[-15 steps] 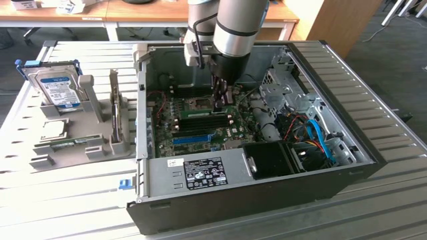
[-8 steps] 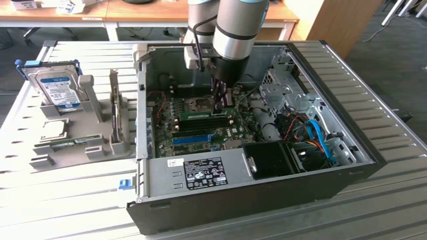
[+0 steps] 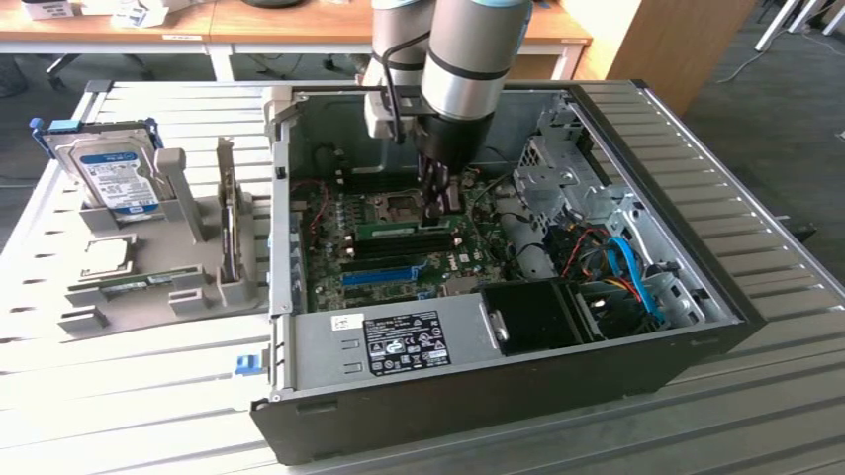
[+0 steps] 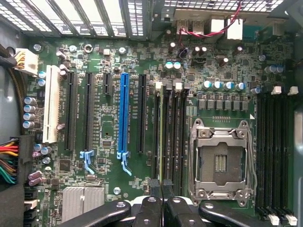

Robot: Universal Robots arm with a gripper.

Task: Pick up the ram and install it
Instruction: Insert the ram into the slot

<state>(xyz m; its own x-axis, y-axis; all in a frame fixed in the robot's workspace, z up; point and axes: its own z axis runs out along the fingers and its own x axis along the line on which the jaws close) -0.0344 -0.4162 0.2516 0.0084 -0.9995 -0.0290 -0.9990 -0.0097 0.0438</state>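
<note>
The ram stands on edge in a black memory slot on the motherboard, a thin green strip beside the empty CPU socket. In the exterior view the ram lies across the board's middle inside the open computer case. My gripper reaches down into the case, right over one end of the stick. In the wrist view the gripper is shut, its black fingers pressed together above the ram's end. I cannot tell whether they touch it.
A blue expansion slot and black slots lie beside the memory slots. Drive cages and cables crowd the case at the exterior view's right. Left of the case, a grey rack holds a hard drive and another green stick.
</note>
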